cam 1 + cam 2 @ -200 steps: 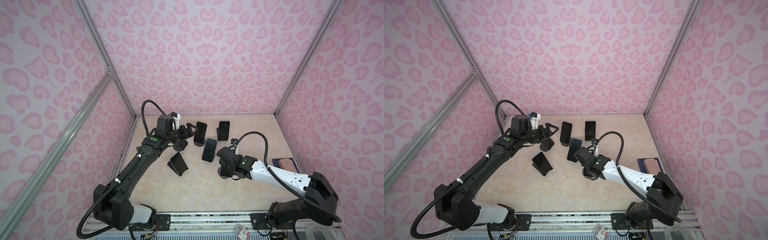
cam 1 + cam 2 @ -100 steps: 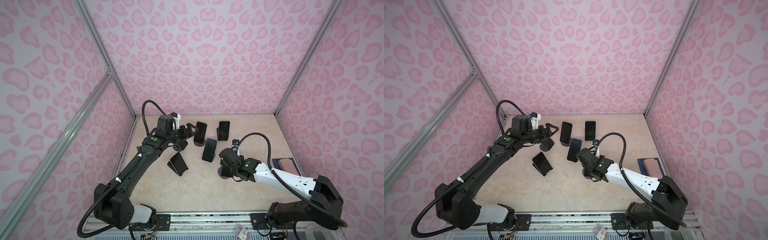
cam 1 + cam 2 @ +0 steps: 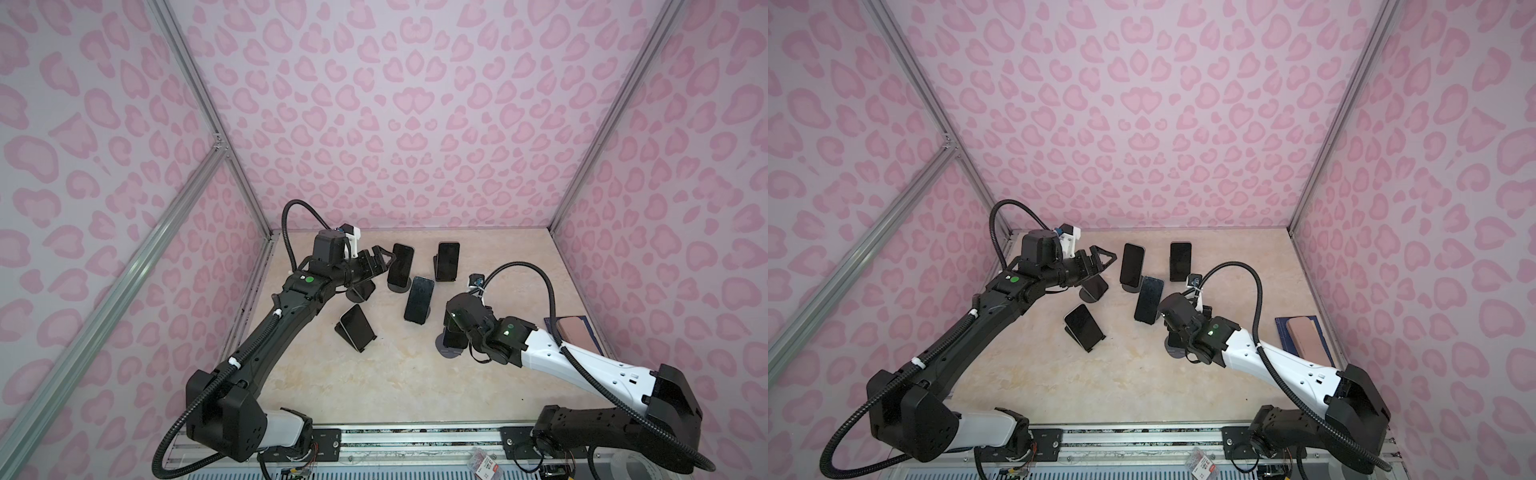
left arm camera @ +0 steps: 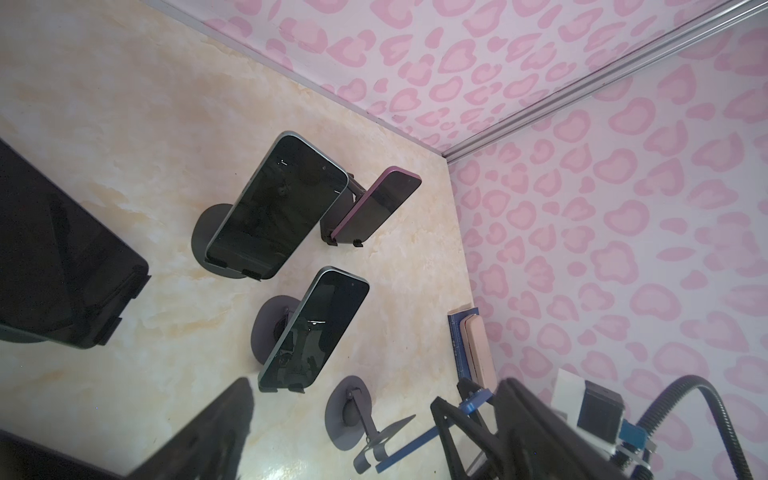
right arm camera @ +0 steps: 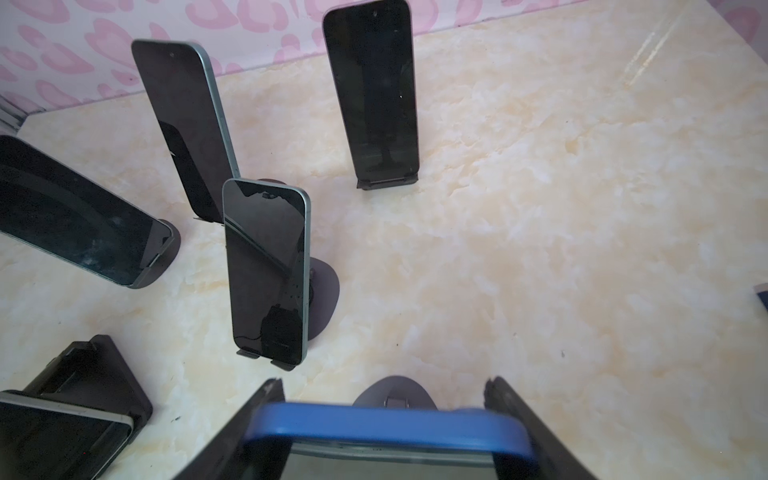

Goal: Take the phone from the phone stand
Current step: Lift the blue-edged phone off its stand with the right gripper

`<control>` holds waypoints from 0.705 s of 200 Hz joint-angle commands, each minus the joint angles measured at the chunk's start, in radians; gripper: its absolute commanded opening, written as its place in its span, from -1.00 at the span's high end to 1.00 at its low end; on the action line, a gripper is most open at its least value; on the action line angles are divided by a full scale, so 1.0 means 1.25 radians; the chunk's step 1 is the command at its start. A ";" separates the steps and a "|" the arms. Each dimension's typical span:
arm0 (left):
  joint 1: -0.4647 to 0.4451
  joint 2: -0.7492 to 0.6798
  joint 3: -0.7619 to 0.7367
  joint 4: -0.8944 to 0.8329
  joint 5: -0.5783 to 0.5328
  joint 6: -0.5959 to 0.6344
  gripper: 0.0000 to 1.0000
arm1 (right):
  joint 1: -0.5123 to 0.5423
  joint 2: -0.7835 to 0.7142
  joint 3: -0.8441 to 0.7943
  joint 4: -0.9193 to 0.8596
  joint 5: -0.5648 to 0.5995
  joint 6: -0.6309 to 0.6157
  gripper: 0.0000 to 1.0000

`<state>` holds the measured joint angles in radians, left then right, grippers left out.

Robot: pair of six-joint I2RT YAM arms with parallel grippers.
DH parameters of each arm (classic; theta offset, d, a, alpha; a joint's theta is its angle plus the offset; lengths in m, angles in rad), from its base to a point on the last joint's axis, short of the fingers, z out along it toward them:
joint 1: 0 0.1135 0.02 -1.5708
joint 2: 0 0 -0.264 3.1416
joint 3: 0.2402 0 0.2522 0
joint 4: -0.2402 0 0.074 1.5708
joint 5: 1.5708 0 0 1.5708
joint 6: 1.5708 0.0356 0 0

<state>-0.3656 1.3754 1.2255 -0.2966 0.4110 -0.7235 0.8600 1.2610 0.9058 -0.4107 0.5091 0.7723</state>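
My right gripper (image 5: 384, 384) is shut on a blue-cased phone (image 5: 382, 424), one finger on each long edge. In both top views this gripper (image 3: 454, 332) hangs low over a grey round-based phone stand (image 3: 445, 351), which hides most of the phone. In the left wrist view the phone (image 4: 409, 442) is seen edge-on, tipped away from the back plate of the stand (image 4: 351, 409), with its lower end by the cradle lip. Whether it touches the lip I cannot tell. My left gripper (image 3: 384, 259) is open and empty at the back left, beside another standing phone (image 3: 401, 264).
Several other dark phones rest on stands: at the back (image 3: 448, 259), in the middle (image 3: 419, 299), on a low stand (image 3: 356, 326) and under the left wrist (image 3: 362, 291). A blue notebook with a pink slab (image 3: 571, 328) lies by the right wall.
The right arm's elbow has swung a little to the right and the right gripper has shifted slightly with the phone in it. The left arm has not moved.
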 commanded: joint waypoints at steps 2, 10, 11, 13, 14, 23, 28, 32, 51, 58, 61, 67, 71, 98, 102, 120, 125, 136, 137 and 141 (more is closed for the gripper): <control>0.001 -0.009 0.004 0.018 -0.005 0.012 -0.88 | -0.001 -0.013 0.003 0.006 0.038 -0.019 -0.30; 0.002 -0.009 0.005 0.016 -0.006 0.013 -0.88 | -0.001 -0.019 0.003 0.004 0.039 -0.023 -0.30; 0.002 -0.009 0.005 0.016 -0.006 0.013 -0.88 | -0.001 -0.019 0.003 0.004 0.039 -0.024 -0.30; 0.001 -0.008 0.004 0.017 -0.006 0.013 -0.88 | -0.002 -0.021 0.003 0.005 0.039 -0.026 -0.30; 0.001 -0.008 0.004 0.017 -0.007 0.013 -0.88 | -0.002 -0.021 0.003 0.005 0.039 -0.026 -0.30; 0.000 -0.009 0.004 0.017 -0.008 0.014 -0.88 | -0.003 -0.027 0.000 0.004 0.040 -0.029 -0.30; 0.000 -0.010 0.004 0.016 -0.007 0.015 -0.88 | -0.003 -0.031 0.000 0.004 0.040 -0.030 -0.30; 0.000 -0.010 0.004 0.017 -0.007 0.015 -0.88 | -0.004 -0.034 -0.001 0.003 0.041 -0.033 -0.30; 0.000 -0.011 0.004 0.017 -0.010 0.017 -0.88 | -0.009 -0.050 -0.001 0.001 0.040 -0.044 -0.30; 0.000 -0.011 0.004 0.016 -0.010 0.017 -0.88 | -0.012 -0.055 -0.001 -0.002 0.039 -0.050 -0.30; 0.000 -0.011 0.004 0.017 -0.010 0.017 -0.88 | -0.014 -0.058 -0.002 -0.001 0.040 -0.053 -0.30; 0.000 -0.011 0.002 0.018 -0.010 0.017 -0.88 | -0.017 -0.063 0.000 -0.002 0.040 -0.058 -0.30; 0.000 -0.011 0.002 0.018 -0.010 0.017 -0.88 | -0.020 -0.066 0.000 -0.003 0.038 -0.062 -0.30; -0.001 -0.010 0.002 0.021 -0.009 0.018 -0.88 | -0.044 -0.094 0.006 -0.011 0.028 -0.087 -0.30; -0.001 -0.010 0.002 0.020 -0.009 0.017 -0.88 | -0.050 -0.098 0.008 -0.014 0.026 -0.092 -0.30; -0.003 -0.013 0.001 0.019 -0.013 0.019 -0.88 | -0.076 -0.111 0.022 -0.030 0.014 -0.110 -0.29; -0.003 -0.015 0.001 0.018 -0.016 0.020 -0.88 | -0.084 -0.114 0.025 -0.035 0.010 -0.117 -0.29; -0.003 -0.018 0.001 0.016 -0.021 0.022 -0.88 | -0.097 -0.118 0.037 -0.046 0.003 -0.132 -0.30; -0.003 -0.018 0.001 0.016 -0.022 0.023 -0.88 | -0.098 -0.118 0.037 -0.047 0.002 -0.133 -0.30; -0.004 -0.019 0.001 0.015 -0.022 0.023 -0.88 | -0.102 -0.120 0.040 -0.051 0.001 -0.140 -0.30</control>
<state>-0.3683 1.3731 1.2255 -0.2970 0.3985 -0.7124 0.7578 1.1229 0.9314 -0.4538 0.5156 0.6556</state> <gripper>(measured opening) 0.940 0.728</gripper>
